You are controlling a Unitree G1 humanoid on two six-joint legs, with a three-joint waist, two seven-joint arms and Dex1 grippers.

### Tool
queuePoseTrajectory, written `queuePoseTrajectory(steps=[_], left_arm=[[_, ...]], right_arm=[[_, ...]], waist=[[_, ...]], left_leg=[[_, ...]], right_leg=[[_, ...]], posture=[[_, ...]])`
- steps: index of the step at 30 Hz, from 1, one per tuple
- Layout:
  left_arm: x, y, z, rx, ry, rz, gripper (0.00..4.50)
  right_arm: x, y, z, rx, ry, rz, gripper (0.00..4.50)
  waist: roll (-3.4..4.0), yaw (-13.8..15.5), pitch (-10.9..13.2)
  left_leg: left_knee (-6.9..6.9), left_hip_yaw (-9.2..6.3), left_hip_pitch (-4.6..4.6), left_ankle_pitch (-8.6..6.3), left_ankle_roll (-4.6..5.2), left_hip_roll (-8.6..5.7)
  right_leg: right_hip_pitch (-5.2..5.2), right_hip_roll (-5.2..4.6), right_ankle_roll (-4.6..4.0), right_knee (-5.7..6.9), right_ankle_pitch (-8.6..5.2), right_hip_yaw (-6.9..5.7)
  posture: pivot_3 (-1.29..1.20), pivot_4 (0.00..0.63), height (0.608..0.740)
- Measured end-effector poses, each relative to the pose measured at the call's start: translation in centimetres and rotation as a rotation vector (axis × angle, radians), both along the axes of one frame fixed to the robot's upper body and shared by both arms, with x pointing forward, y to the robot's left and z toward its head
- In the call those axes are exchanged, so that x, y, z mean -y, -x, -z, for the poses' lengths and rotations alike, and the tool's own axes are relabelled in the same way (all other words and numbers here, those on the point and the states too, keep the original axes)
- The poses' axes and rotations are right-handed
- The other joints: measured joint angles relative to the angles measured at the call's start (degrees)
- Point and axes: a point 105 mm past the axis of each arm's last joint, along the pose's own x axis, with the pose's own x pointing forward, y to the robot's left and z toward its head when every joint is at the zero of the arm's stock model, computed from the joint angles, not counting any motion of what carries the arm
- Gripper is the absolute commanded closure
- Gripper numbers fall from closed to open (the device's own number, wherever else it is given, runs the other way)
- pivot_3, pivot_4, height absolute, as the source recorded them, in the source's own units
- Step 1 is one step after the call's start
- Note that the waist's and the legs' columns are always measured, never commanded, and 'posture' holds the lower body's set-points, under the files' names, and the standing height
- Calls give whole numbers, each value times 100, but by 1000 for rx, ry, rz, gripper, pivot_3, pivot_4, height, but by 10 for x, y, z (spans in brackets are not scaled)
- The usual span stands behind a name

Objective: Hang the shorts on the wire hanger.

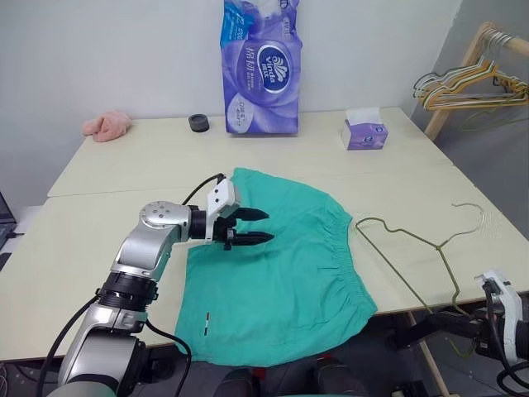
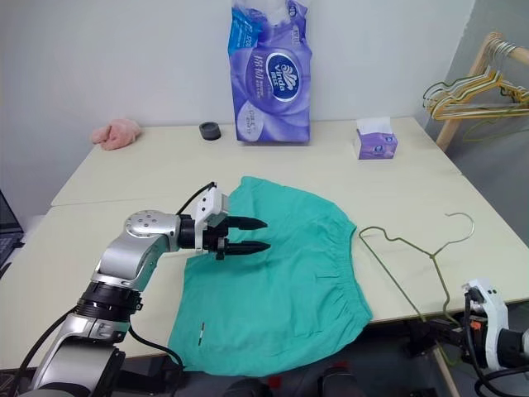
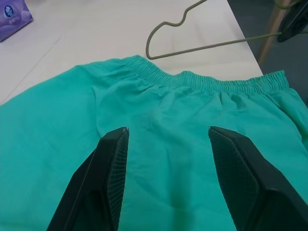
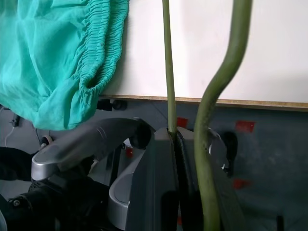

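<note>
While your right gripper (image 4: 175,139) clamped the wire hanger (image 1: 413,240), your left gripper (image 1: 252,227) hung open above the shorts (image 1: 281,281). That thin wire could have twisted in its grip, missing the waistband.

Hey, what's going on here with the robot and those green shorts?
The robot is hanging the shorts, which lie flat on the table. Its right hand is shut on the wire hanger at the table's near edge, beside the waistband. Its left hand hovers open over the shorts, gripping nothing. The shorts are not yet on the hanger.
</note>
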Motion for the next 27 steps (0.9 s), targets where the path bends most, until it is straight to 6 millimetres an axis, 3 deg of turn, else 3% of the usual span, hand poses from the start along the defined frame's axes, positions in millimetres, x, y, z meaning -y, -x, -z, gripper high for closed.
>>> queuePoseTrajectory(steps=[17, 27], left_arm=[[7, 1, 1, -8, 6, 18, 1712], [6, 0, 0, 3, 6, 2, 1712]], right_arm=[[-19, 3, 4, -45, -46, -60, 4500], [-42, -16, 0, -59, -92, -154, 4500]], waist=[[2, 5, -2], [3, 6, -2]], left_leg=[[1, -1, -1, 0, 0, 0], [2, -2, -1, 0, 0, 0]], right_leg=[[0, 1, 0, -1, 0, -1], [-1, 1, -9, 1, 5, 0]], posture=[[-179, 64, 740], [-168, 63, 740]])
